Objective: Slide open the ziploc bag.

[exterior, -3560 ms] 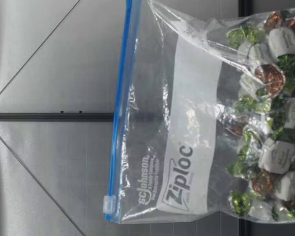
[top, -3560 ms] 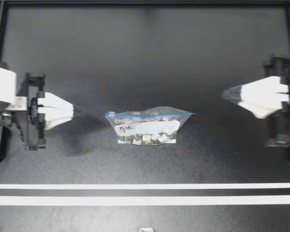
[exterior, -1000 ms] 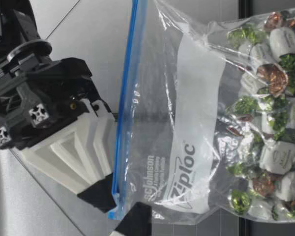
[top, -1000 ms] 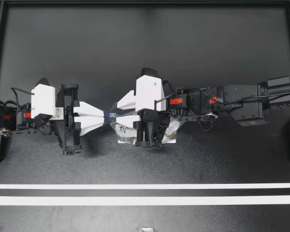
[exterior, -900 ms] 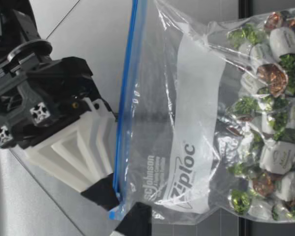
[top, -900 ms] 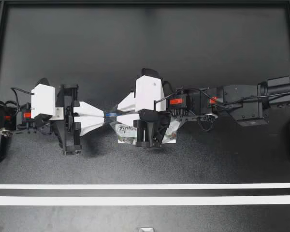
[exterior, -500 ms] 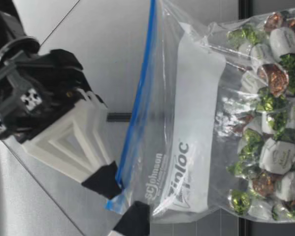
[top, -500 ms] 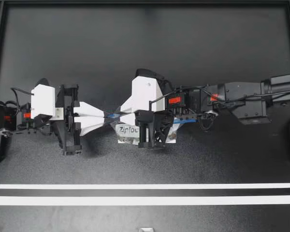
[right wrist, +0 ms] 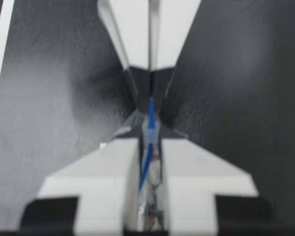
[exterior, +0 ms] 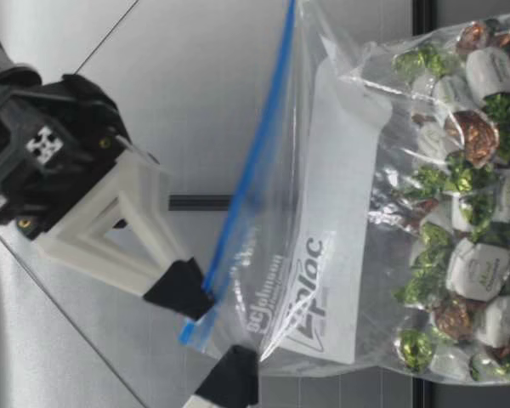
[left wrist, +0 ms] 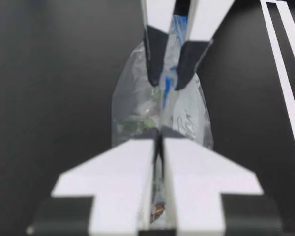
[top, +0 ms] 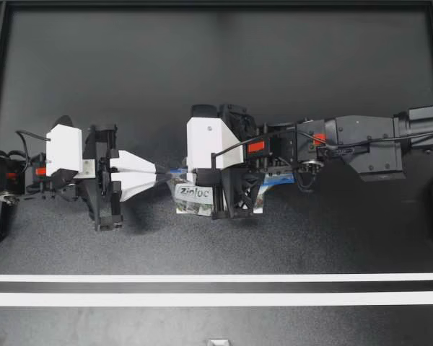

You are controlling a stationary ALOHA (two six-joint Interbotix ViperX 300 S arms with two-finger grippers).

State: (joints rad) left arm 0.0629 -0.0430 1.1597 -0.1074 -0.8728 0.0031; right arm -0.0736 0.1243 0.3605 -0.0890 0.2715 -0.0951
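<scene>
The clear ziploc bag (top: 193, 200) of wrapped candies (exterior: 467, 212) stands on the black table, its blue zip strip (exterior: 251, 170) on top. My left gripper (top: 157, 171) is shut on the bag's top corner, its fingertips pressed together in the left wrist view (left wrist: 160, 142). My right gripper (top: 180, 173) reaches across from the right, right beside the left one, shut on the blue zip strip (right wrist: 151, 110). In the low view its black pad (exterior: 180, 289) pinches the strip near the corner, just above the left gripper's pad (exterior: 229, 378). I cannot make out the slider.
Two white tape lines (top: 216, 277) run along the table's front. The black mat (top: 216, 72) stretches behind the bag to the frame. My right arm (top: 361, 148) lies across the right half, over the bag.
My right gripper has shut on the zip strip and shifted slightly toward the left gripper. The strip now slants, its far end lower. The left gripper now holds still.
</scene>
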